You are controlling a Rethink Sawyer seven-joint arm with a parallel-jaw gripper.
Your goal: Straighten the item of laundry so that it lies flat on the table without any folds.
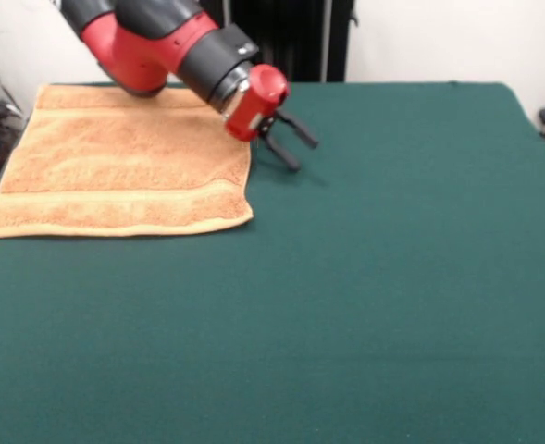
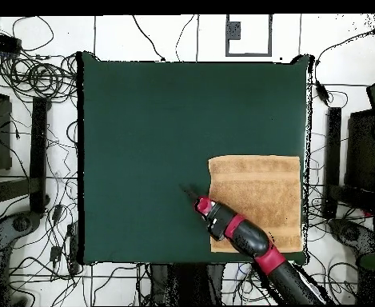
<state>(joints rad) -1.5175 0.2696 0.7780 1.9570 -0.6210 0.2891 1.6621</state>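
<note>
Laundry here meant a small orange-tan terry towel [image 1: 119, 166], and it lay spread out flat at one corner of the table [image 1: 392, 296]: the far left corner in the front view, the corner on the robot's side at the lower right in the overhead view. Nearest the front camera, the green cloth of the worktop stretched bare across the whole near half and the right side. Beyond that came the towel's near edge, with a woven band stripe running just inside it and a second stripe close to its far edge. Its four edges looked straight and its corners squared, with no folds that either view showed, though the arm hid part of the far side. Its left edge ran right along the table's left edge and its far edge sat close to the far edge. Just past the towel's right edge, over bare green cloth, hung the gripper [image 1: 293, 144], its two dark fingers spread apart with nothing between them, pointing away from the towel toward the middle of the table. Farther back, the red and black arm [image 1: 170, 46] slanted down over the towel's far right corner from the far left.
</note>
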